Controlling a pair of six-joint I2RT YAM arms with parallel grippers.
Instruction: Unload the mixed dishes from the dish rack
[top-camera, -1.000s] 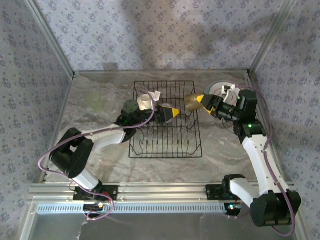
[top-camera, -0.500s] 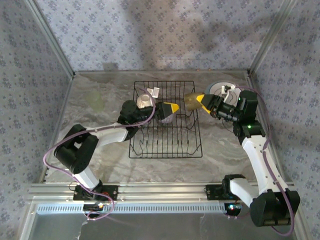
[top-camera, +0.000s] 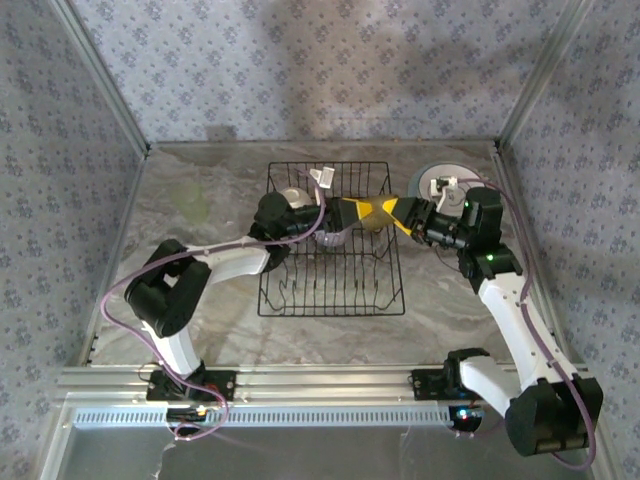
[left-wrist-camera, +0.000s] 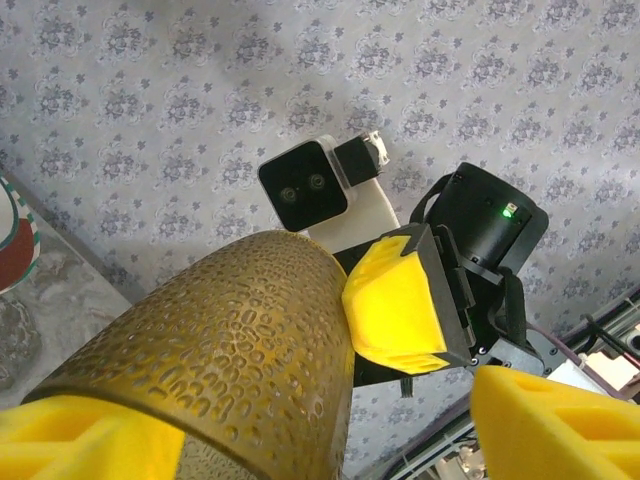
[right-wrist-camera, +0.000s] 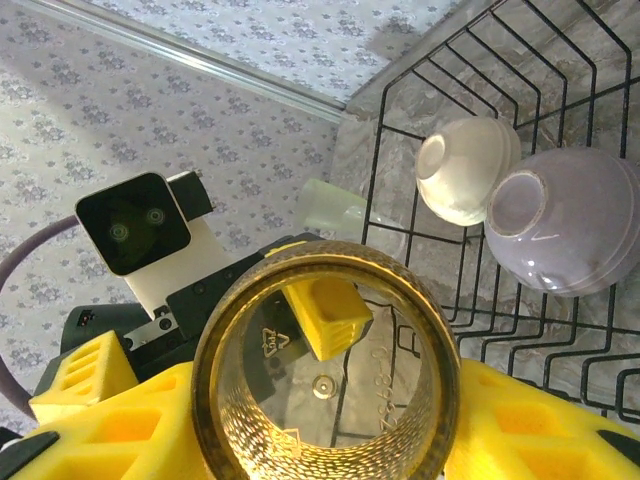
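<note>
claws meet over the rack for a cup handover

a second ago our left claw (top-camera: 352, 210) sat well apart from the right claw (top-camera: 398, 212), its jaws wide. now it has reached across and the two stand nose to nose above the rack (top-camera: 330, 313), with the cup (top-camera: 374, 213) between them. the left jaws have narrowed on the way in but have not finished. in the left wrist view one yellow finger (left-wrist-camera: 80, 440) lies against the cup's wall, while the other (left-wrist-camera: 560, 420) stands off to the side with a gap showing. so we call that claw open: it straddles the cup without gripping it.

the right claw is clamped on the cup, one finger on each side, its jaws held partway apart by the cup's width. its wrist view looks straight down the cup's mouth, and a left finger shows through the clear amber base.

we read this as a mid-air handover. the cup is out of the rack but not set down, so it is lifted, not yet unloaded.

from the right claw, the cup sits between the fingers and pokes out past the tips. from the left claw, it is dead ahead, inside the jaws and hugging one finger. the cream bowl (right-wrist-camera: 465, 170) and lilac bowl (right-wrist-camera: 565, 220) lie in the rack, below and beyond the right claw's tips.
</note>
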